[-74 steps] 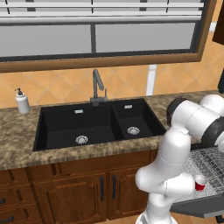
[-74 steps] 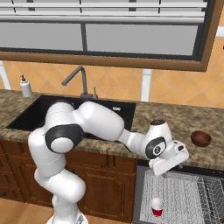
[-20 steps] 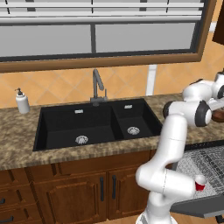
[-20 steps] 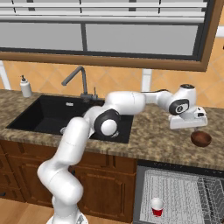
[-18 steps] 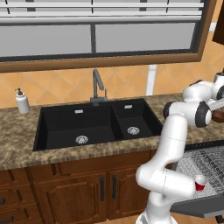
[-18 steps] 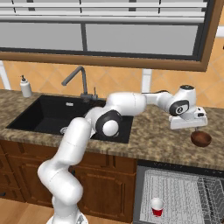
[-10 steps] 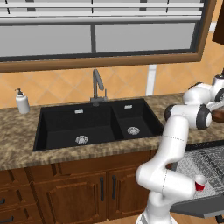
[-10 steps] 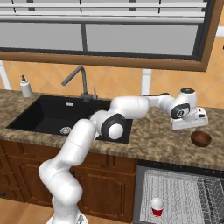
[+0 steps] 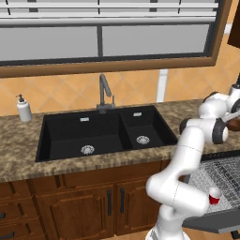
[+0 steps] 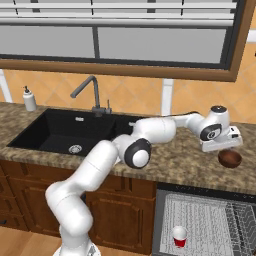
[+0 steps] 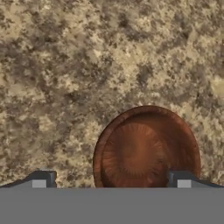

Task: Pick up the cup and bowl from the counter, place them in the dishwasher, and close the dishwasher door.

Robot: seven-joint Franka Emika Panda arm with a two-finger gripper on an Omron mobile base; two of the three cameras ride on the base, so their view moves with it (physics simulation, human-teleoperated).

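Note:
The brown bowl [image 10: 230, 158] sits upright on the speckled counter [image 10: 175, 162] at the far right. My gripper [image 10: 228, 149] hangs just above it, open and empty. In the hand view the bowl [image 11: 146, 148] lies low and right of centre, and my gripper [image 11: 110, 180] has its right fingertip [image 11: 181, 178] over the bowl's rim and the left one over bare granite. The red cup [image 10: 179, 236] stands in the dishwasher's wire rack [image 10: 210, 220], also seen as the cup [image 9: 214, 196] beside my arm. The dishwasher door [image 9: 220, 220] is folded down.
The black double sink [image 10: 65, 132] with its faucet [image 10: 90, 90] lies left of the arm. A white soap dispenser [image 10: 30, 99] stands at the counter's far left. Brown cabinets [image 9: 93, 206] run under the counter, and a window spans the wall behind.
The arm has swung up from over the dishwasher rack to the counter, and in the last second the hand has eased slightly lower over the bowl. The cup stays in the rack.

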